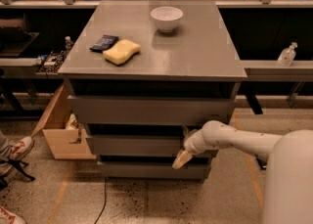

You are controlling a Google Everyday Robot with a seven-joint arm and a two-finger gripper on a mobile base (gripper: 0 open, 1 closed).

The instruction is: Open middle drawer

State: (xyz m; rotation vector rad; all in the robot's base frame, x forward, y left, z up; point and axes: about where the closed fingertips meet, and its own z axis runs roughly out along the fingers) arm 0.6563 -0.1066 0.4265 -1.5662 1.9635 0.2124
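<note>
The middle drawer (pixel 137 145) is the second of three grey fronts on the cabinet, flat and without a handle, with a dark gap above it. My gripper (pixel 183 158) reaches in from the lower right on a white arm. It sits at the right end of the middle drawer's front, its beige fingertips (pixel 181 160) pointing down and left over the drawer's lower edge. The top front (pixel 146 110) is above and the bottom front (pixel 146 170) below.
On the cabinet top (pixel 205 52) stand a white bowl (pixel 166 18), a yellow sponge (pixel 121 52) and a dark packet (pixel 103 42). An open cardboard box (pixel 61 130) stands at the cabinet's left. A person's shoes (pixel 12 152) are at far left. A bottle (pixel 287 54) stands on the right shelf.
</note>
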